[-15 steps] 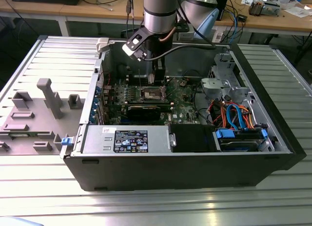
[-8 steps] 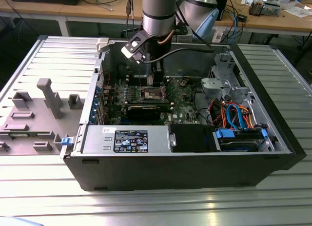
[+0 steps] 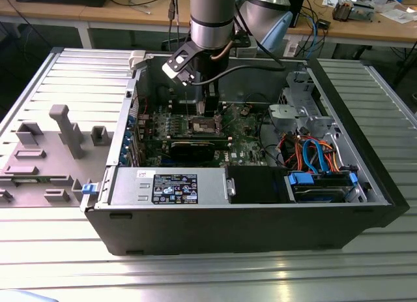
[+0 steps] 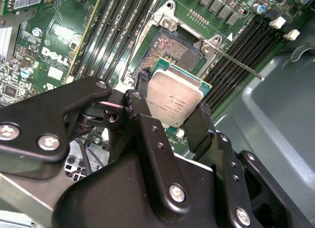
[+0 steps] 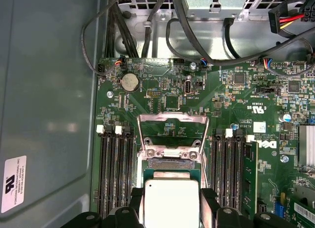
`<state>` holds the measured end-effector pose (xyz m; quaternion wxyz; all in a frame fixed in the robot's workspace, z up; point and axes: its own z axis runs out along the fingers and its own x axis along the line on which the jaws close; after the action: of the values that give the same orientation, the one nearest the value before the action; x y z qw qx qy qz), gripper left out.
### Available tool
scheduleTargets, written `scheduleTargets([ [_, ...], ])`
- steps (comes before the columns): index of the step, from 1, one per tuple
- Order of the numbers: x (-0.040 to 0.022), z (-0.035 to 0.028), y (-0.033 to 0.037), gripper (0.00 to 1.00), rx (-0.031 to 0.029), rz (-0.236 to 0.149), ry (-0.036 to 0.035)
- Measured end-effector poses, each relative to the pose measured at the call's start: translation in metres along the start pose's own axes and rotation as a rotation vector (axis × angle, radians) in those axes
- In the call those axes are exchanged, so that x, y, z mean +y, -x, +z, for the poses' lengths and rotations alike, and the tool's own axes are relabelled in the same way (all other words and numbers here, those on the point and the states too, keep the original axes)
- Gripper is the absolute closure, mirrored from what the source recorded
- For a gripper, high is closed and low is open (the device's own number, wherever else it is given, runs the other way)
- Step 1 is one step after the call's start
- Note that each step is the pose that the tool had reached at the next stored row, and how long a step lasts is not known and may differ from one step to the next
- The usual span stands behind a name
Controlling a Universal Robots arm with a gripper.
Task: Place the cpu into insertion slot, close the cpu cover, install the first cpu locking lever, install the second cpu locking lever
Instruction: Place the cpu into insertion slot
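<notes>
While my gripper (image 4: 173, 95) clamps the cpu (image 4: 172, 104) by 2 opposite edges between its 2 fingers (image 4: 199, 125), it hangs just above the insertion slot (image 4: 173, 51), seemingly not touching it. Beyond, the cpu cover (image 5: 172, 134) stands flipped open on the green board (image 5: 162, 97), with long memory slots (image 5: 114, 169) flanking it on both sides.

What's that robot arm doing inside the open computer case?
The arm's end effector is shut on the cpu, holding it close to the insertion slot on the motherboard inside the computer case. The chip is not seated in the slot yet. The cpu cover is flipped open next to the slot, so nothing is closed or latched.
</notes>
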<state>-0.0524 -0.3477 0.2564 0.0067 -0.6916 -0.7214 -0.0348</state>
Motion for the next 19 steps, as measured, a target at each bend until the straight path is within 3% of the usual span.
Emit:
scheduleTargets([
  [11, 0.0000, 0.0020, 0.0001, 0.46, -0.0008, 0.000, 0.0000],
  [19, -0.0016, 0.0150, 0.0009, 0.46, -0.0056, 0.000, -0.0003],
])
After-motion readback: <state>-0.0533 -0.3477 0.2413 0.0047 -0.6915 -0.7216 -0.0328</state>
